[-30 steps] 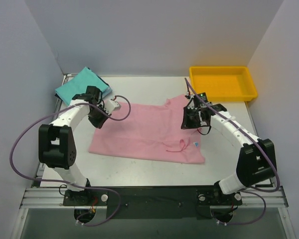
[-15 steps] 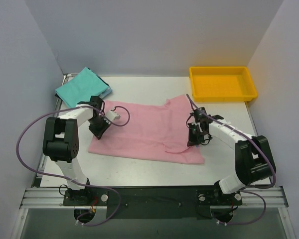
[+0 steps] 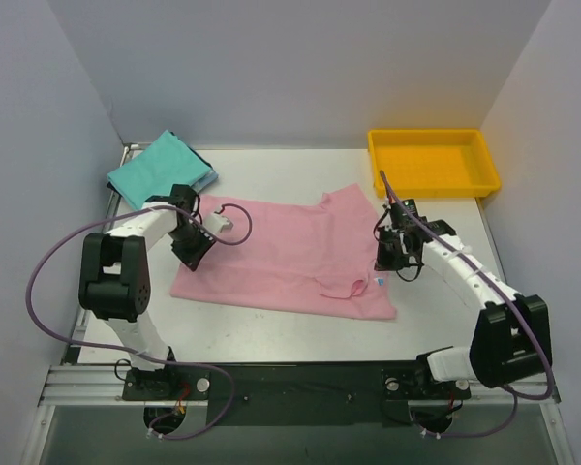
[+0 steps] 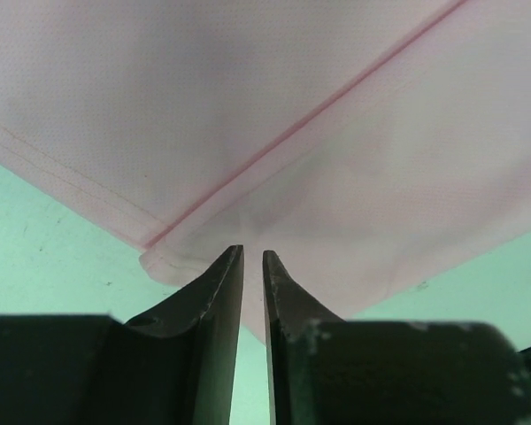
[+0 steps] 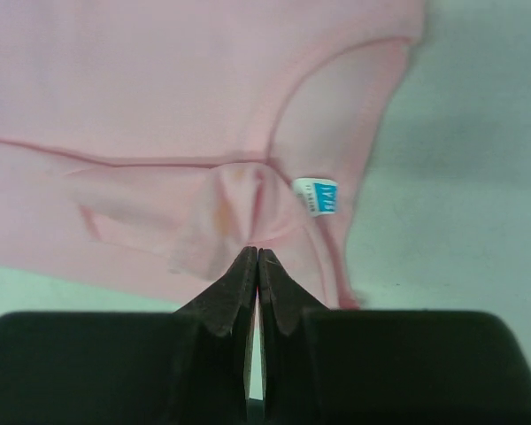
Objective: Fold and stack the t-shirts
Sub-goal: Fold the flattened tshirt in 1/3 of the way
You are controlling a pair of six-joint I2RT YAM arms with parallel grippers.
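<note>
between right fingers, pinch of pink t-shirt

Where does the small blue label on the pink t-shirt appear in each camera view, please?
Top external: the blue label lies right of centre, near the right edge of the pink t-shirt, beside the right gripper.
Left wrist: not in it; only a hemmed shirt corner shows.
Right wrist: the blue label sits at centre, right of the pinched fold.
Shared landmark: the pink t-shirt, in all three views.
</note>
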